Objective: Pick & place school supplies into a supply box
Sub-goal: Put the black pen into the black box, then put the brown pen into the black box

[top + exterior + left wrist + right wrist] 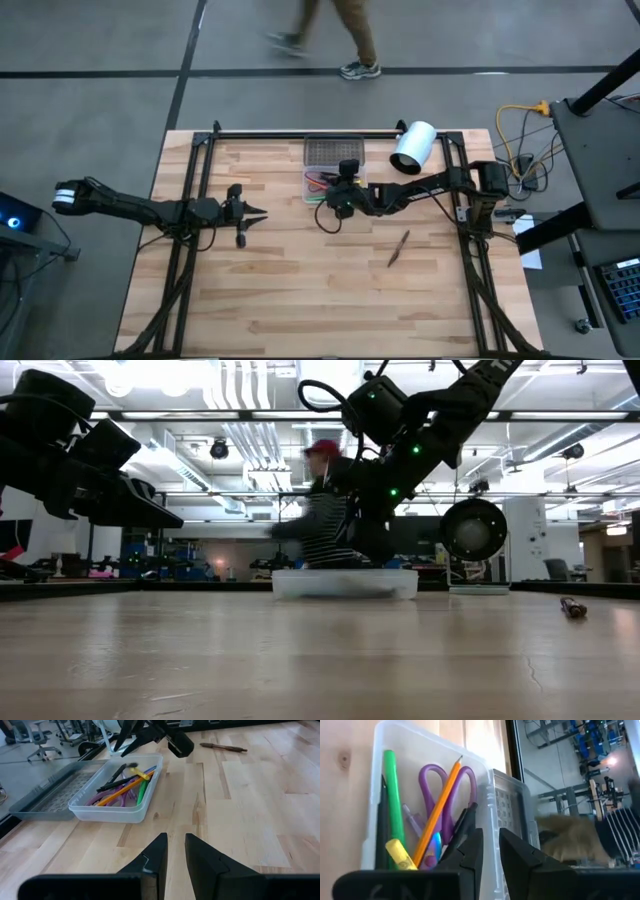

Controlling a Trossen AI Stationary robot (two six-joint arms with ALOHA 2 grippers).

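The clear supply box [312, 182] sits at the table's far middle, its grey mesh lid [335, 152] lying behind it. Inside lie a green pen [392, 800], purple-handled scissors [440, 785], an orange pencil [437, 810], a yellow stick [400, 852] and dark pens [115, 775]. My right gripper [490, 845] hovers over the box's wall with a narrow gap between its fingers. One dark pen [462, 822] slants in the box below one finger. My left gripper [175, 847] waits at the left, narrowly open, with nothing between its fingers. My right gripper comes slanting down from the table's right over the box's end. The dark pen [465, 820] lies well below the fingertips, outside the gap. The finger does not touch it.
A loose dark pen [398, 250] lies on the wood toward the right, nearer the front. A white cylinder [412, 147] lies at the far right beside the lid. A person [340, 40] walks past behind the table's far edge.
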